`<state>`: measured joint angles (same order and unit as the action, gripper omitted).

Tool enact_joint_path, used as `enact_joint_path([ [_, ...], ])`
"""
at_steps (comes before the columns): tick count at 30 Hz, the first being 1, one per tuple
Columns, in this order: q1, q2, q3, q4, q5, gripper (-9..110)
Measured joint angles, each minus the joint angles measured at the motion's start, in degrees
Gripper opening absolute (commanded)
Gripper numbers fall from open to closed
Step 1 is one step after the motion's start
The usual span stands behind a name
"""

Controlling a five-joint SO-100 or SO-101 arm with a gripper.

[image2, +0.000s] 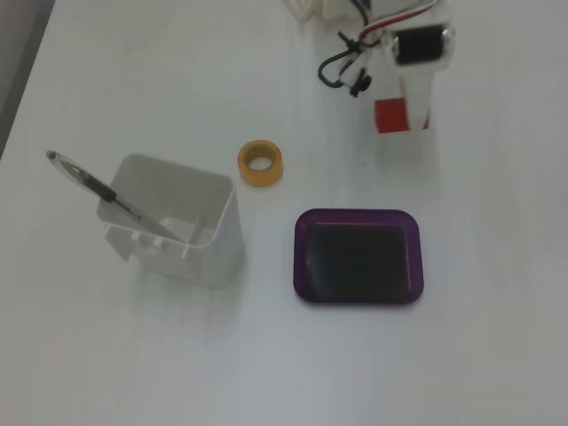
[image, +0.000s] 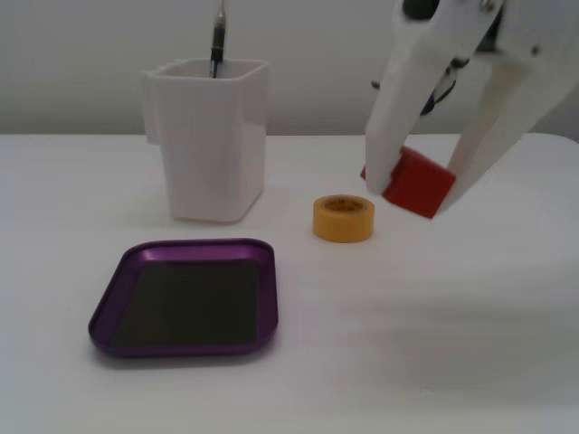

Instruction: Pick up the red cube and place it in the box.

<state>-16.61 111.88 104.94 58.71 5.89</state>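
The red cube [image: 416, 183] hangs tilted in the air above the table, pinched between the white fingers of my gripper [image: 418, 192], which is shut on it. From above, the red cube [image2: 389, 115] shows under the gripper [image2: 401, 117], up and to the right of the box. The box [image: 185, 296] is a shallow purple tray with a dark bottom, lying empty at the lower left in the low fixed view, and the box [image2: 358, 295] sits lower centre in the view from above. The cube is well clear of it.
A yellow tape roll [image: 343, 218] lies between the box and the cube; from above the tape roll [image2: 259, 163] is left of the gripper. A tall white container [image: 208, 136] with a pen [image2: 106, 190] stands left of the box.
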Motion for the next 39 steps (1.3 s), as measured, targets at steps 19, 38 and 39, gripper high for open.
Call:
enact_joint_path([
  [19,-2.64,-22.68,-19.42,-13.27,-3.6,-1],
  [38,6.68,-48.16,-36.12,-13.1,-3.6,0],
  [39,6.94,-48.16,-36.12,-12.74,-3.6,0],
])
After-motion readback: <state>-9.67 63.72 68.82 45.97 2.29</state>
